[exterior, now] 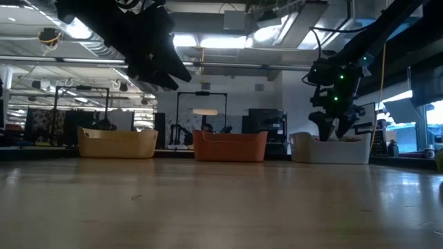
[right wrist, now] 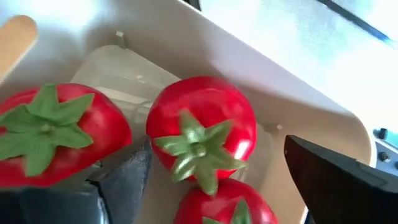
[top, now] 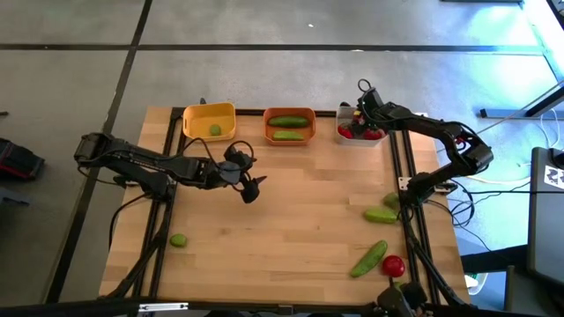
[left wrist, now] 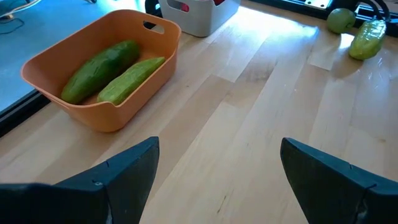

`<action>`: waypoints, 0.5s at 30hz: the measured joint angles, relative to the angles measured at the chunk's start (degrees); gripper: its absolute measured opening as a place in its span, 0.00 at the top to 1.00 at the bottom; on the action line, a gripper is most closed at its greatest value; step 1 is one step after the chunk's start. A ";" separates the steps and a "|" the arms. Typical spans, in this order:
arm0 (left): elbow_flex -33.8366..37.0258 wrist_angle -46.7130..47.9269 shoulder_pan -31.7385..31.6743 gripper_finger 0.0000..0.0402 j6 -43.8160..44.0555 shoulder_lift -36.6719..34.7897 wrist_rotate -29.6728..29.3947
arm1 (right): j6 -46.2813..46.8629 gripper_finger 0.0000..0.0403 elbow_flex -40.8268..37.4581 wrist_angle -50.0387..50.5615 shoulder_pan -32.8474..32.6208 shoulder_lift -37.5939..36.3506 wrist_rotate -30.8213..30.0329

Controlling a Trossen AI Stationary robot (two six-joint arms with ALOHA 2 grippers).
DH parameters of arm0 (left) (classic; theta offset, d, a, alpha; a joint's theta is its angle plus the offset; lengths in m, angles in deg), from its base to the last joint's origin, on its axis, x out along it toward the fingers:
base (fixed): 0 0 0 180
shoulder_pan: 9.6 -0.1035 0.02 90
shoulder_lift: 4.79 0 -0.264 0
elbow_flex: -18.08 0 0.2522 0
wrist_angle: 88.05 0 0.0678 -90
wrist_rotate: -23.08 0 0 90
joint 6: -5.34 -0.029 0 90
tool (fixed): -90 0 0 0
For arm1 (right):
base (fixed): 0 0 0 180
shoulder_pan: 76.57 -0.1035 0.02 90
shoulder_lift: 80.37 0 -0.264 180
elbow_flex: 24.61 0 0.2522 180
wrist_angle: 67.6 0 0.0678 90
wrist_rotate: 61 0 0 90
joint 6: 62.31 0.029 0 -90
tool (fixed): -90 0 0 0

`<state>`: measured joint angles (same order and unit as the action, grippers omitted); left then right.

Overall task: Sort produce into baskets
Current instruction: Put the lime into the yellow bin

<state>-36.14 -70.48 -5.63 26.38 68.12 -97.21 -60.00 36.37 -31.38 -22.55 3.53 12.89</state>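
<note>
Tomatoes (right wrist: 200, 132) are piling up in the white bin (top: 359, 136); sorting is running about half done.
Right gripper (top: 361, 113) is hovering wide over it at upper right, holding nothing; left gripper (top: 249, 187) is waiting wide, mid-frame. Two cucumbers (top: 287, 121) are lying in the orange bin (top: 289, 112), one lime (top: 215, 130) in the yellow bin (top: 209, 112); a lime (top: 179, 239), cucumbers (top: 368, 258) and tomato (top: 393, 265) are waiting along the lower edge.

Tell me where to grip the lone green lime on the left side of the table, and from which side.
Probably grip the small round green toy lime across its middle, coming straight down from above. It is round, so no side is favoured, and it sits alone on the bare wooden table. The open left gripper is nearest.
</note>
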 joint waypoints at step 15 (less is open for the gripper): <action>0.00 -0.05 0.01 0.17 -1.44 0.00 0.07 | -1.12 0.12 5.35 0.16 -12.78 -11.36 6.61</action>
<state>-36.14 -70.53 -5.63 24.94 68.12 -97.14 -61.13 41.72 -31.22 -35.34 -7.83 19.50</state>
